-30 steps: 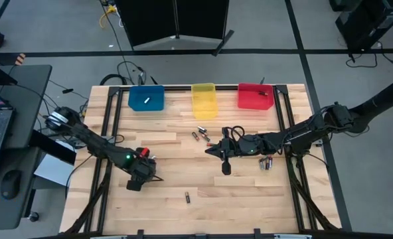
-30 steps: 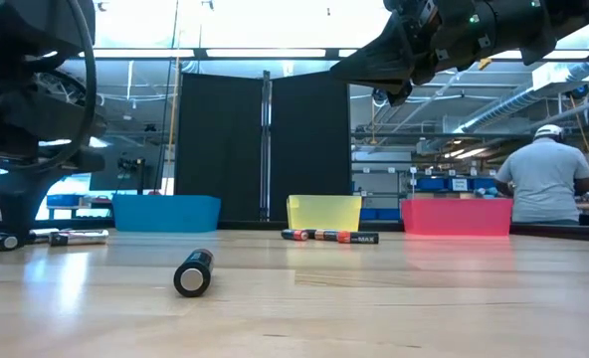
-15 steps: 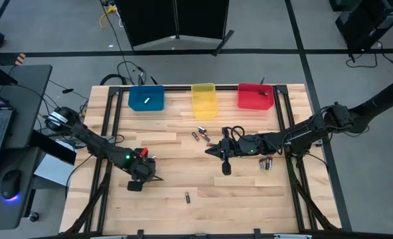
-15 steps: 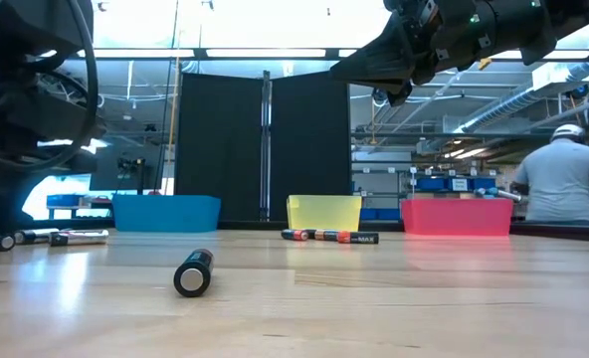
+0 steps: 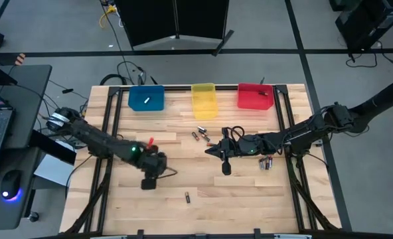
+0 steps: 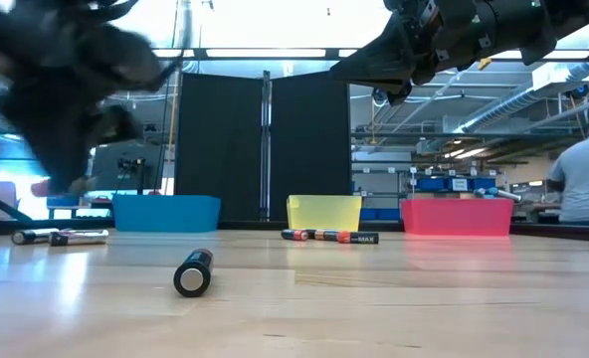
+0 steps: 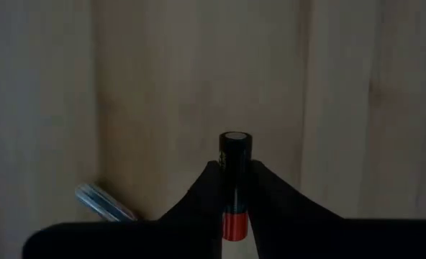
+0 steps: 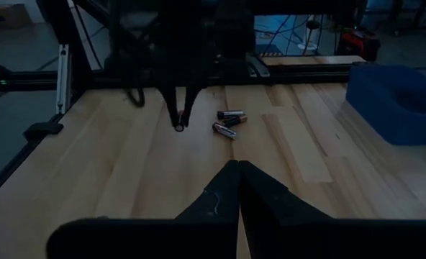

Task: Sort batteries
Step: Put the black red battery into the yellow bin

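Observation:
My left gripper hangs over the table's left half, shut on a black battery with an orange band. Below it, three batteries lie on the wood, and two show in the low view too. One battery lies alone near the front edge, large in the low view. More batteries lie mid-table and beside the right rail. My right gripper hovers shut at mid-table, holding nothing. My left gripper pinches the battery between its two fingers, which grip it crosswise. The black end sticks out to one side of the fingertips, and the orange band sits farther back. The fingers point down, and the battery is held roughly level, clear of the table.
A blue bin with one pale cell inside, a yellow bin and a red bin stand along the far edge. Dark rails run down both sides. A person stands in the room beyond.
My left gripper has risen from the table and swung toward the right edge, carrying one battery. That battery, one of four lying at the left, is lifted clear; the other three stay put. The person in the background has walked right.

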Robot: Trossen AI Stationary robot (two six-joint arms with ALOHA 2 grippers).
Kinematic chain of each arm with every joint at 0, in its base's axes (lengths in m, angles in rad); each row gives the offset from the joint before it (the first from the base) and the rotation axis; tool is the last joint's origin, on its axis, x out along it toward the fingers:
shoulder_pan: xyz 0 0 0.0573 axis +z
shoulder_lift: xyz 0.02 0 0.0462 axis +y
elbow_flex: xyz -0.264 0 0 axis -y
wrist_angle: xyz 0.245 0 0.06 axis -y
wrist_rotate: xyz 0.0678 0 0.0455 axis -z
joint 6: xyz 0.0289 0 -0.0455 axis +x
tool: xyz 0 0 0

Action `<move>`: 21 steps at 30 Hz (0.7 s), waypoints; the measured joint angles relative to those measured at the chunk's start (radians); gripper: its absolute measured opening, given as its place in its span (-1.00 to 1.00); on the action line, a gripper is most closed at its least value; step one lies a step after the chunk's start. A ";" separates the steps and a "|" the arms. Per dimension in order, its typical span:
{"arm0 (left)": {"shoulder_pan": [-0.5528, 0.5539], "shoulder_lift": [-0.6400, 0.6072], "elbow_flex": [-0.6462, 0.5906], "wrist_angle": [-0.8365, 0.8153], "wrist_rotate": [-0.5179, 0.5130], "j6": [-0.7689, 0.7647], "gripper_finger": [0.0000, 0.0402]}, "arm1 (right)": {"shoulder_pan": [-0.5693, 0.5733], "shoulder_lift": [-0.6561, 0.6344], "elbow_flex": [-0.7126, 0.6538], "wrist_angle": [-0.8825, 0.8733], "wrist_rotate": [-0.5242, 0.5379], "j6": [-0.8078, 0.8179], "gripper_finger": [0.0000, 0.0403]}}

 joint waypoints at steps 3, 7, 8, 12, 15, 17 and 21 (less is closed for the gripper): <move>0.091 0.000 0.073 -0.008 -0.005 0.081 -0.78 | 0.000 0.000 0.000 0.000 0.006 -0.010 -0.91; 0.246 0.000 0.170 -0.031 -0.004 0.222 -0.78 | 0.000 0.000 0.000 0.000 0.032 -0.018 -0.94; 0.288 0.000 0.195 -0.032 0.000 0.253 -0.78 | 0.000 0.000 0.000 0.000 0.034 -0.019 -0.94; 0.464 0.016 0.291 -0.032 0.059 0.378 -0.78 | 0.000 0.000 0.000 -0.023 0.037 -0.020 -0.93; 0.573 0.072 0.373 -0.036 0.088 0.477 -0.78 | 0.000 0.000 0.000 -0.071 0.087 -0.009 -0.93; 0.634 0.128 0.434 -0.027 0.112 0.533 -0.78 | 0.000 0.000 0.000 -0.106 0.131 0.004 -0.93; 0.737 0.264 0.538 0.023 0.212 0.632 -0.78 | -0.001 0.000 0.000 -0.140 0.169 0.021 -0.94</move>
